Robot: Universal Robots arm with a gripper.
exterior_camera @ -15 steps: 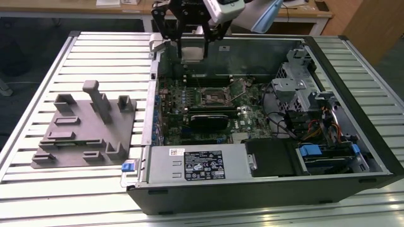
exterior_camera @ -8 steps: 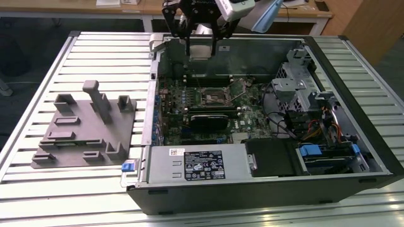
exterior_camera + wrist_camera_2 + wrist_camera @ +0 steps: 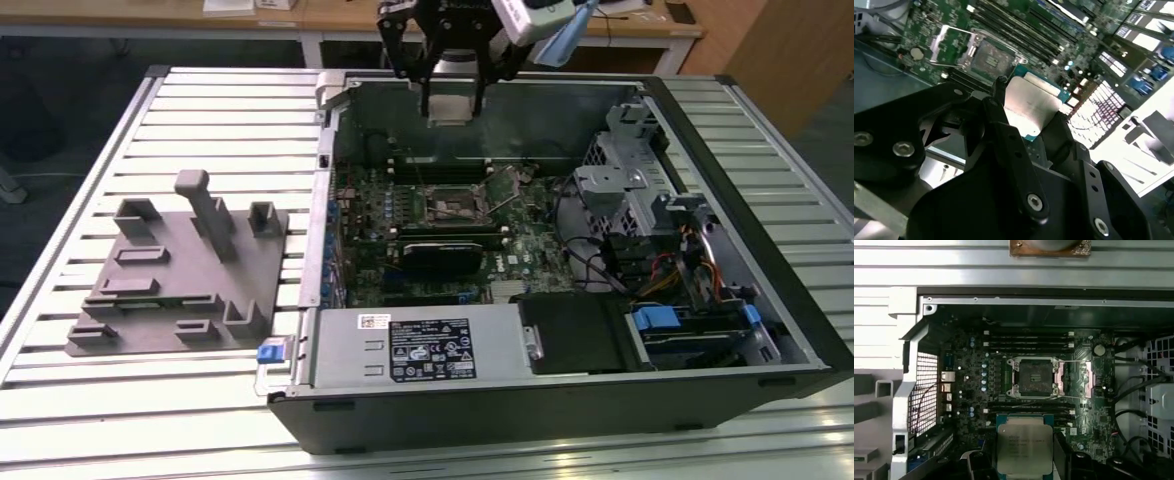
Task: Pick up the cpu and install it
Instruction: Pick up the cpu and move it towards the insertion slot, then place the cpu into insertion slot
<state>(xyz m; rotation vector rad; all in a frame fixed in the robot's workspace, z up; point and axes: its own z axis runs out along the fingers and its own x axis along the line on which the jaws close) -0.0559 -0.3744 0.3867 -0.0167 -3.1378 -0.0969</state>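
- Slatted metal table (image 3: pixel 134 420) carries all items; its near edge runs along the foot of the exterior view.
- Black computer case (image 3: pixel 534 410) lies on its side on the table with the side panel off and the interior exposed. It takes up the middle and the exterior view's right.
- Grey fixture tray (image 3: pixel 174 290) sits on the table just beside the case, on the exterior view's left, with several upright posts and shallow pockets.
- Green motherboard (image 3: pixel 969 370) covers the case floor, with rows of dark memory slots on two sides of the socket.
- Silver power supply box (image 3: pixel 420 345) with a white label sits in the case at its near side.
- Gripper (image 3: pixel 451 112) hangs above the inside of the case, raised clear of the motherboard.
- Black fingers (image 3: pixel 1009 145) are wide apart on the cpu, clamping two opposite edges.
- Cpu (image 3: pixel 1024 447) is held in the air with its silver lid facing the first wrist view and its green rim showing. It is not yet seated and is well apart from the socket.
- Socket (image 3: pixel 1032 377) stands open, its retention frame (image 3: pixel 1081 380) tilted up beside it.
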